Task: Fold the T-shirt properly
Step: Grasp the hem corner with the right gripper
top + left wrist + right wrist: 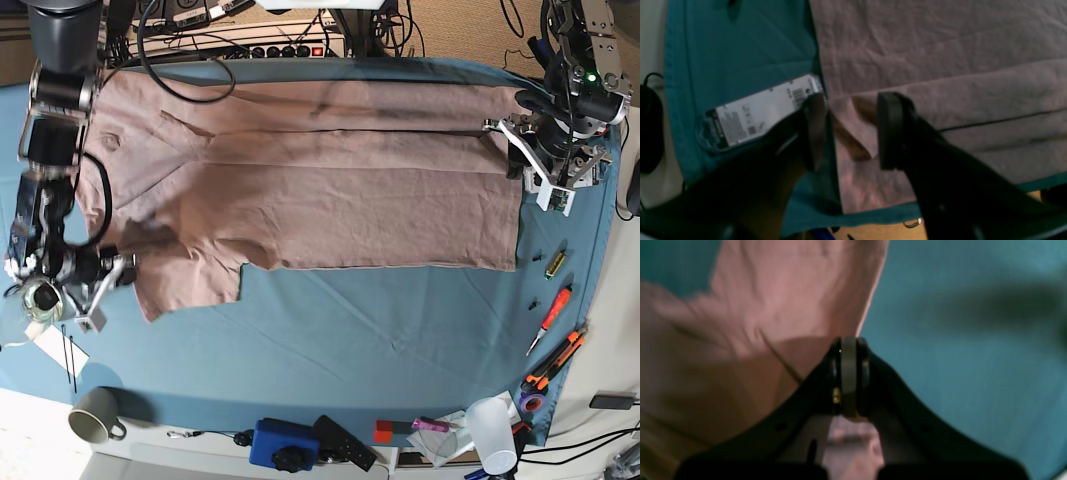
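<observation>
The dusty-pink T-shirt [320,190] lies spread across the blue-teal table cloth [350,330], with its collar end on the base view's left. My left gripper [851,133] is open. Its fingers [890,130] straddle a folded corner of the shirt's edge [853,146] at the base view's right end [535,165]. My right gripper [848,373] is shut on a thin layer of the shirt [766,306], at the sleeve edge on the base view's left [100,272].
A white printed label [760,110] lies by the left gripper. Screwdrivers [555,305] and pliers [552,365] lie at the right edge. A mug [95,412], a blue box [283,442] and a plastic cup [493,432] stand along the front. Cables and a power strip [270,45] are at the back.
</observation>
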